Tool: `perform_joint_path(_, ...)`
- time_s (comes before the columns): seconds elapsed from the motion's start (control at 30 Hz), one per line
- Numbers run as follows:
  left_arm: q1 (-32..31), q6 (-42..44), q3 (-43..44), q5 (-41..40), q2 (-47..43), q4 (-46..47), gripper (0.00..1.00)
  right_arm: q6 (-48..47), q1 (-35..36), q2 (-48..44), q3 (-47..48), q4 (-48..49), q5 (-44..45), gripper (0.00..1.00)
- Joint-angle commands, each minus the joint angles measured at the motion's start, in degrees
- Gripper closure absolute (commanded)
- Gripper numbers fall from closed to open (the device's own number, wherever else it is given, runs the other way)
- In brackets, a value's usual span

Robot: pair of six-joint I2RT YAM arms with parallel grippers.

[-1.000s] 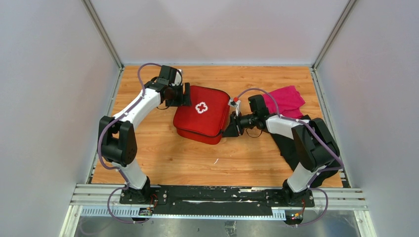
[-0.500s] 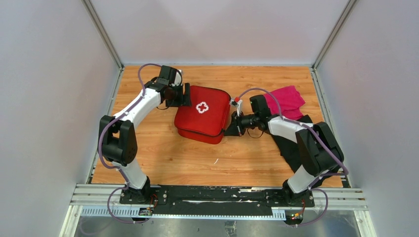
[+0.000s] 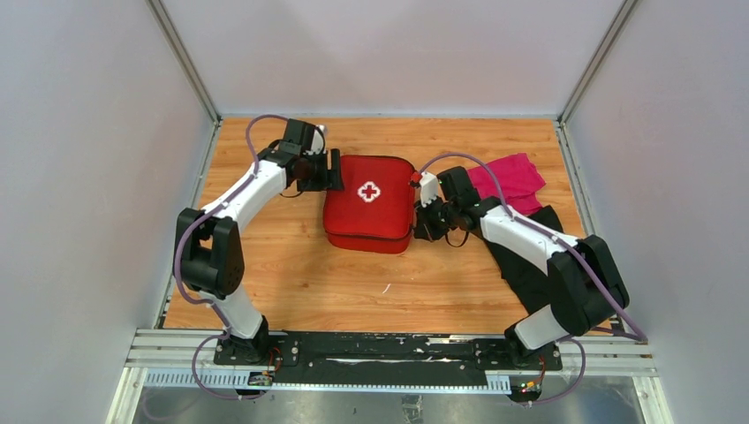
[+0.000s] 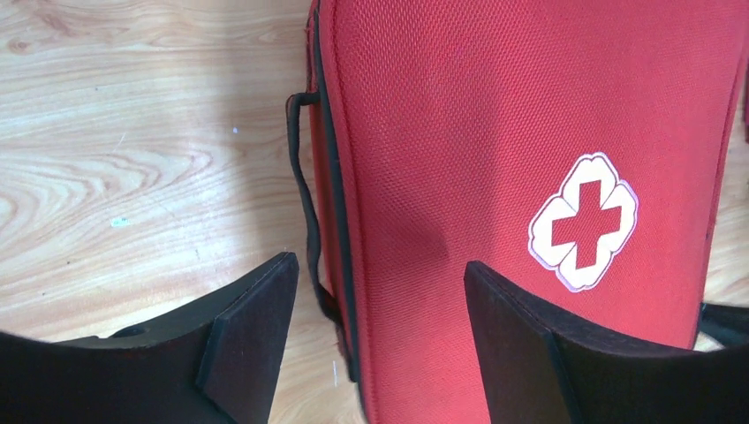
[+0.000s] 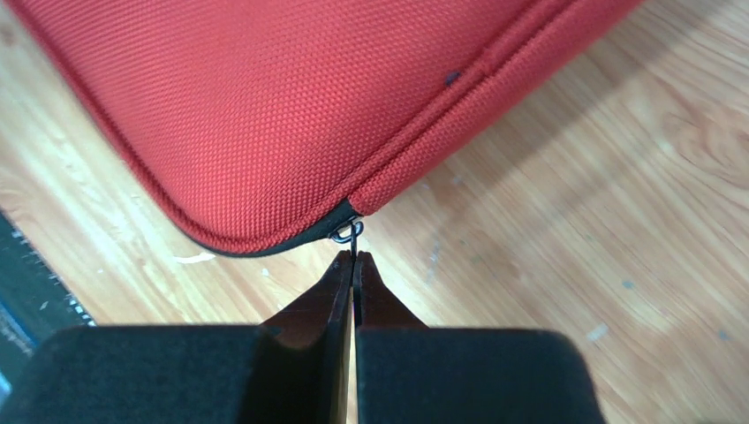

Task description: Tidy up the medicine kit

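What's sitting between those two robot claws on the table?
The red medicine kit, in the top view: it fills the stretch from the left gripper to the right gripper, which pinches its zip pull.

**Kit squared up, right jaws closed**

The medicine kit (image 3: 369, 205) turned from its skewed lie to sit squarer on the surface (image 3: 291, 274) — its near right corner swung away from the bases. The right end effector (image 5: 353, 262) went from part-open to pinched on the zip pull (image 5: 347, 234) and travelled with that corner, its elbow swinging outward.
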Motion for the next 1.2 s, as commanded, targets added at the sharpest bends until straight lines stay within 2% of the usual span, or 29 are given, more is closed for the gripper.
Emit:
perform_joint_path(0.0, 0.29, 0.21, -6.80, 1.70, -9.06, 9.70, 0.25, -0.59, -0.01, -2.64, -0.31, -7.43, 13.25, 1.00)
perform_joint_path(0.1, -1.92, 2.09, -12.51, 0.45, -17.36, 16.86, 0.21, -0.06, -0.01, -4.96, -1.53, -7.43, 13.86, 1.00)
perform_joint_path(0.23, -10.15, 12.48, -19.22, -5.34, -25.60, 21.87, 0.20, -1.53, -0.10, -5.86, -1.46, -8.87, 15.40, 1.00)
perform_joint_path(0.37, -17.05, 22.57, -28.92, -3.09, -31.82, 30.85, 0.19, -3.57, -0.47, -5.55, -0.07, -10.81, 16.47, 1.00)
perform_joint_path(0.47, -21.41, 31.64, -31.94, -1.58, -33.76, 31.90, 0.19, -4.14, -0.46, -5.55, 0.86, -11.26, 15.27, 1.00)
perform_joint_path(0.57, -23.85, 39.78, -32.72, 3.60, -33.74, 29.40, 0.21, -4.20, -0.47, -5.76, 0.69, -10.75, 13.87, 1.00)
perform_joint_path(0.7, -27.09, 49.32, -34.87, 2.25, -32.95, 28.60, 0.22, -3.91, -0.51, -6.50, -0.64, -9.56, 12.16, 1.00)
perform_joint_path(0.87, -30.32, 49.72, -34.87, -1.89, -28.73, 28.49, 0.23, -2.37, -0.45, -7.01, -1.49, -8.15, 10.25, 1.00)
perform_joint_path(1.07, -35.72, 47.39, -32.77, -14.17, -21.90, 27.36, 0.21, -1.81, -0.47, -7.64, -2.26, -8.55, 10.44, 1.00)
perform_joint_path(1.17, -36.13, 43.03, -33.23, -19.46, -20.46, 29.38, 0.24, -1.01, -0.50, -8.20, -2.61, -9.61, 9.95, 1.00)
